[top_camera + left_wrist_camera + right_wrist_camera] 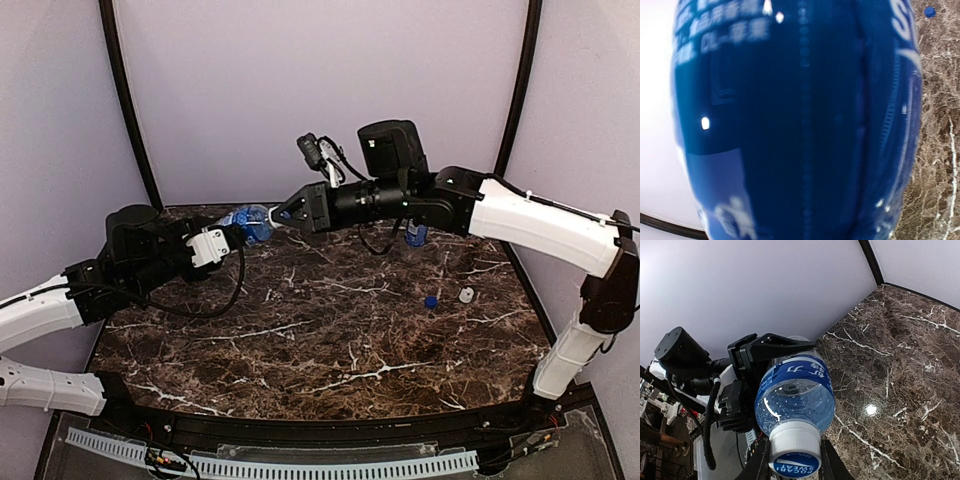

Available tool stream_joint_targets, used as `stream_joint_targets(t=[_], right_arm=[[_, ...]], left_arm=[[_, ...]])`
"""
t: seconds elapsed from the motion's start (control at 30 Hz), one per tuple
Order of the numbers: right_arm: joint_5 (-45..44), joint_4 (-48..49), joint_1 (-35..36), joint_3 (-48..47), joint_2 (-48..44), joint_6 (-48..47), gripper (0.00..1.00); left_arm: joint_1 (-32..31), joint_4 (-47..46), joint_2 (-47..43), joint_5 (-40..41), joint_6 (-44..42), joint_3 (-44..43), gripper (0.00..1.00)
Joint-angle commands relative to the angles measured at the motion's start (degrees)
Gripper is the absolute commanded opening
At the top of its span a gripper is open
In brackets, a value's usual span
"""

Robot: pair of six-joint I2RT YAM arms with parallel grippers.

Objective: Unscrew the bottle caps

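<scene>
A clear bottle with a blue label is held lying sideways above the back left of the table. My left gripper is shut around its body, and the label fills the left wrist view. The black left fingers clasp the bottle in the right wrist view. My right gripper is shut on the bottle's white cap, one finger on each side. A loose blue cap and a loose white cap lie on the table at the right. The blue cap also shows in the left wrist view.
A second bottle stands at the back right, mostly hidden behind my right arm. The dark marble table is bounded by pale walls at the back and sides. A black cable hangs under the left wrist.
</scene>
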State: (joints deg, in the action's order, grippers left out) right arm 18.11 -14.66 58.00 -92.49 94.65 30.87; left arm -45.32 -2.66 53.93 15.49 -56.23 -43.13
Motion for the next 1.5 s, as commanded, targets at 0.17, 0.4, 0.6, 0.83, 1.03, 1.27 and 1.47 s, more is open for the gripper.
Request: stream_joint_targets(t=[0.17,0.4,0.6,0.83,1.03,1.27,1.47], right_arm=[[5.5,-8.2,8.0,-1.2,-3.2,-42.6,0.00],[-5.7,-12.8,16.4,3.7,-7.2,-73.8,0.00],[-17.2,-16.6,22.2,5.6,-8.9,-100.5,0.00],[-30.6,-18.3,24.5,5.0,-7.6,-119.0,0.00],[-33.4,-12.4,24.7,6.7,-9.0,-121.9,0.08],[-30.5,-3.0,23.4,8.9,-14.2,-99.0,0.88],[-11.5,-0.5,16.2,9.3,-19.6,-61.9,0.99]], left_arm=[[-0.5,23.3,-1.3,-32.8,13.3,-8.0,0.38],[-0.6,36.6,0.3,-50.7,16.3,-12.7,0.38],[-0.6,38.8,1.4,-53.2,16.9,-13.7,0.33],[-0.6,40.0,2.2,-53.5,16.0,-13.9,0.33],[-0.6,39.9,1.8,-52.5,15.8,-13.5,0.33],[-0.6,33.8,0.6,-42.5,17.8,-11.3,0.33],[-0.6,16.2,-1.5,-21.0,17.6,-5.3,0.33]])
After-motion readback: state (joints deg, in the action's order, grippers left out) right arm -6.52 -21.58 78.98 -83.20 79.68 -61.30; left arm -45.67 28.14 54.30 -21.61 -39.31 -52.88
